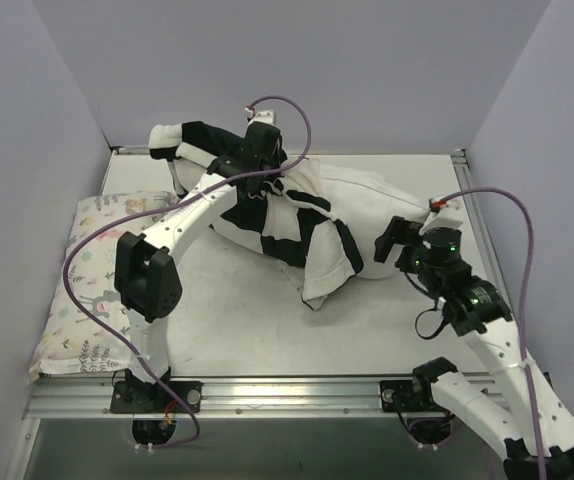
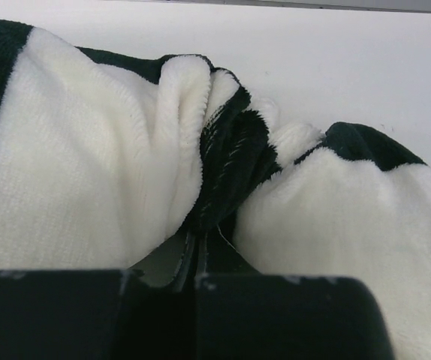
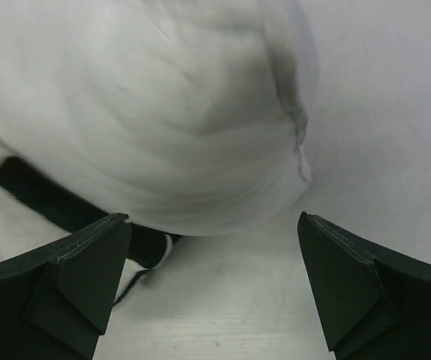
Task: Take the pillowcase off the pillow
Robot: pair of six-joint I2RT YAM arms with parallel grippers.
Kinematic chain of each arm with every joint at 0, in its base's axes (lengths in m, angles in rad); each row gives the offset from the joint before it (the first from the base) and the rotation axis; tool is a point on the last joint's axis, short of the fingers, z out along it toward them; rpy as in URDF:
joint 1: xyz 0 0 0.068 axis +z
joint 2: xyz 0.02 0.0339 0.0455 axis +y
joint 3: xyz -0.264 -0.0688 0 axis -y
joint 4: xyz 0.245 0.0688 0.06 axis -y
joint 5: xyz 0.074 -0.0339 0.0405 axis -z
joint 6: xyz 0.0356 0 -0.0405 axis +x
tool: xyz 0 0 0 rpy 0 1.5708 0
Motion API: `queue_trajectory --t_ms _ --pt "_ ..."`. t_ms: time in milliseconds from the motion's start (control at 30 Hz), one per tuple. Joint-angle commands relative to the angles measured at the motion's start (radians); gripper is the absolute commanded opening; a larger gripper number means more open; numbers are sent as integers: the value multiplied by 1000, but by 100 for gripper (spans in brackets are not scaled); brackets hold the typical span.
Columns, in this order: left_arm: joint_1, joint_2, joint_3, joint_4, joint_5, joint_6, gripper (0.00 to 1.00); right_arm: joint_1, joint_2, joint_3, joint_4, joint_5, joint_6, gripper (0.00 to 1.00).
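Pillowcase (image 1: 297, 225) fabric, checked black and white, is lying bunched over the left part of the pillow (image 1: 367, 195) in the upper centre of the top view, on the worktop (image 1: 247, 330). Left fingers (image 2: 195, 274) are pinching a fold of it tight. Right fingers (image 1: 395, 243) are standing wide apart, holding nothing, just beside the pillow's bare right end.

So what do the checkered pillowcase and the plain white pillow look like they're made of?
Pillowcase: plush, fleece-like fabric, matte; a fuzzy nap and thick soft folds show in the left wrist view. Pillow: smooth woven cloth, probably cotton or polyester, over soft stuffing; it bulges and creases, though the close view is blurred.
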State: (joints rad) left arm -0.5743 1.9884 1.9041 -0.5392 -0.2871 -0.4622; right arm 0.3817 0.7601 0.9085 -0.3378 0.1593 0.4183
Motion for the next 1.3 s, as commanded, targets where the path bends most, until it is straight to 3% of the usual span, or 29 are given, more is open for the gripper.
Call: queue_trajectory --t_ms 0,200,333,367,467,500,533,567,667,967,1133,1267 --pt "1 69 -66 -191 31 22 0 6 89 -132 118 54 25 100" --pt "-16 46 -56 -191 52 60 5 -3 226 -236 434 -93 -10 100" --pt "-45 41 -20 -189 74 95 14 -7 314 -204 508 -87 -3 99" --pt "-51 35 -16 -188 83 106 16 -13 330 -188 499 -77 -1 95" --pt "-71 4 9 -186 75 129 28 -33 370 -109 423 -64 8 25" --pt "-73 -8 13 -183 77 132 36 -44 383 -88 392 -55 14 7" --pt "-76 -25 21 -173 80 135 44 -49 386 -44 364 -61 14 1" --pt "-76 -60 23 -165 80 146 59 -55 389 -19 289 -75 16 0" --pt "-78 -144 26 -121 75 157 73 -75 418 117 109 -93 10 0" --pt "-194 -446 -60 -24 -99 166 81 -145 456 420 -240 -251 -24 0" --pt "-274 -601 -302 63 -202 134 84 -158 466 469 -287 -251 -39 0" --pt "-260 -675 -517 177 -192 99 88 -159 453 452 -287 -253 -44 0"
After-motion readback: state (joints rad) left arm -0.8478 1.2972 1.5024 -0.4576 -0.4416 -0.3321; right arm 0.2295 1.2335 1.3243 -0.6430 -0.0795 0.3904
